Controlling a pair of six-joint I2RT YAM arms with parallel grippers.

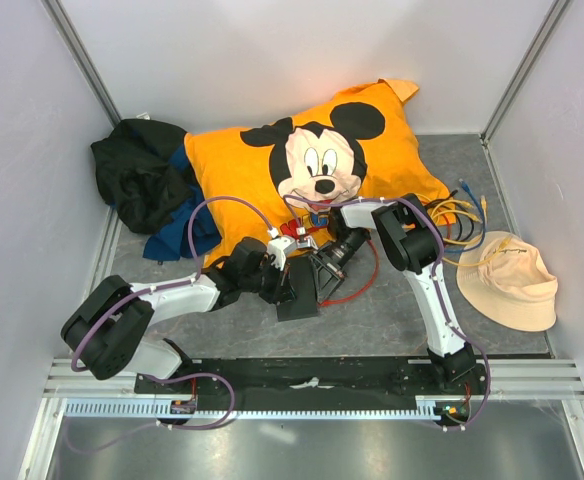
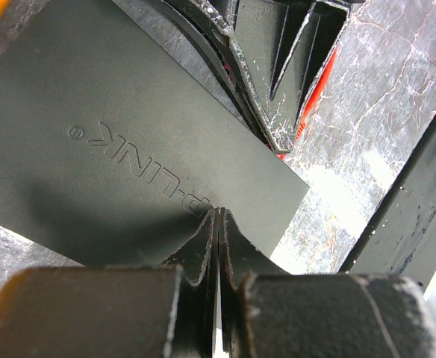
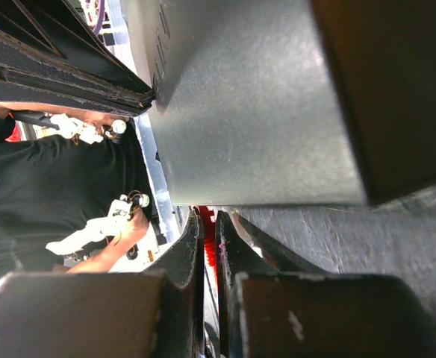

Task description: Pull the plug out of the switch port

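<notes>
Although the plug itself is hidden in every view, the red cable (image 3: 207, 239) that leads to it shows as a thin strip caught between the fingers of the right gripper (image 3: 210, 231). Its jaws stand closed to a narrow slit around the cable at the bottom centre of the right wrist view. The switch (image 1: 299, 298) sits at the centre of the top view, on the grey surface (image 1: 392, 325) just below the orange pillow (image 1: 262, 160), and it looks tipped up on one edge rather than flat. The left gripper (image 2: 218, 224) has its jaws drawn almost together too, tips over the logo face of the switch at the bottom centre of the left wrist view. Whether they press on it or only hover over it I cannot tell. The switch looks like a light, rigid box with a smooth matt shell, so it will likely slide or lift with the cable unless braced. The cable is limp, so the better hold is probably the stiff plug body close against the port. The pull should go straight out while the case is pinned by its flat face or long edges.
</notes>
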